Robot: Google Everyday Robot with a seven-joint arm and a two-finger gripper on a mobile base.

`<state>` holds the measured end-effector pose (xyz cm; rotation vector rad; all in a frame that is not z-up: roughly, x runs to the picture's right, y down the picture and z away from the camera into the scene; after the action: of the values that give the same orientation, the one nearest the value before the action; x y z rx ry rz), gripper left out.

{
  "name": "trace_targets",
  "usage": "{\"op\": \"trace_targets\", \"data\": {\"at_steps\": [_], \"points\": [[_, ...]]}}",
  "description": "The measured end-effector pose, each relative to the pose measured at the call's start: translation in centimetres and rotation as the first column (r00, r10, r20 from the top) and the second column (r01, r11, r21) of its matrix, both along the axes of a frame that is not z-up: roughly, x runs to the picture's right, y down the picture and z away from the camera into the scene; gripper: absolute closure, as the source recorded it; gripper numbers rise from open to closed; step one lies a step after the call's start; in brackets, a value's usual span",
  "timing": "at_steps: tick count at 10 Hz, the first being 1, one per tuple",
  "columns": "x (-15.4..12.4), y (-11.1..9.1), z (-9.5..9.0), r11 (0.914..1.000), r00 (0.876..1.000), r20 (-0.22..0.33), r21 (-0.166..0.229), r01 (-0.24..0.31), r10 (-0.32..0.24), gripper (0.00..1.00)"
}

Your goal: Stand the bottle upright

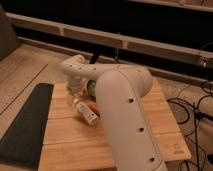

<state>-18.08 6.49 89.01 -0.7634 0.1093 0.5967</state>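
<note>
hand (74, 90) hung low over the wooden table's (65, 145) back left | bottle (85, 111) lay on its side just in front of it | orange-red object (96, 109) beside bottle | green bowl (91, 86) mostly hidden behind white arm (125, 110)

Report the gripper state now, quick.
Gripper: open or closed cannot be told. It is low over the wooden table, just behind the bottle, which lies on its side.
</note>
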Motion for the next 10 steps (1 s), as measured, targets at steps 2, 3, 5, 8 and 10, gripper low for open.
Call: {"op": "trace_targets", "data": {"at_steps": [2,3,5,8,10], "points": [[1.2,0.7,0.7,0.9998,0.998,-0.058,-0.02,-0.001,0.0,0.35],[1.5,1.1,0.8,0.9995,0.997,-0.075,-0.031,-0.002,0.0,0.35],[1.7,1.3,0.8,0.9993,0.997,-0.082,-0.036,-0.002,-0.001,0.35],[1.6,1.4,0.8,0.9992,0.997,-0.082,-0.039,-0.001,-0.002,0.35],[1.4,2.3,1.0,0.9981,0.996,-0.09,-0.061,-0.001,-0.004,0.35]]}}
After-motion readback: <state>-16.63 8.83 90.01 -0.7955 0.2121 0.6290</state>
